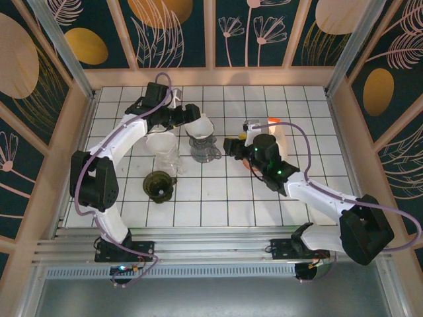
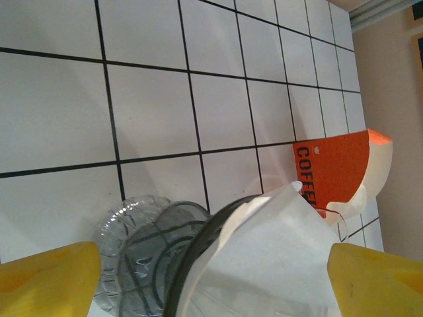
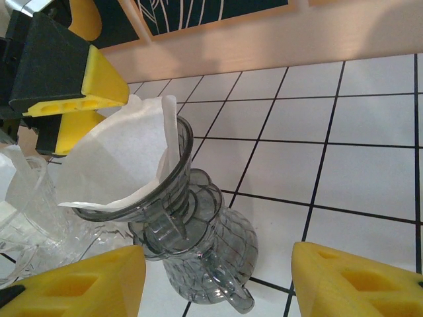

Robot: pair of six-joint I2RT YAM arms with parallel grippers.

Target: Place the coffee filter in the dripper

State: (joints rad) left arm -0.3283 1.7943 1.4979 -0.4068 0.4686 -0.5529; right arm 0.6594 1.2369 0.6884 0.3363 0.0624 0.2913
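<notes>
Left fingers [image 2: 46, 277] stand spread either side of the coffee filter [image 2: 264, 264], which sits crooked in the dripper [image 3: 168, 191], leaning toward twelve o'clock; right fingers [image 3: 350, 277], spread and empty, hover at its three o'clock, farther off.

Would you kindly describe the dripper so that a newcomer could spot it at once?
Start at the white tiled table and look near its middle. The dripper is the smoky grey funnel on a ribbed base; like the clear glass beside it, it holds a white paper filter.
</notes>
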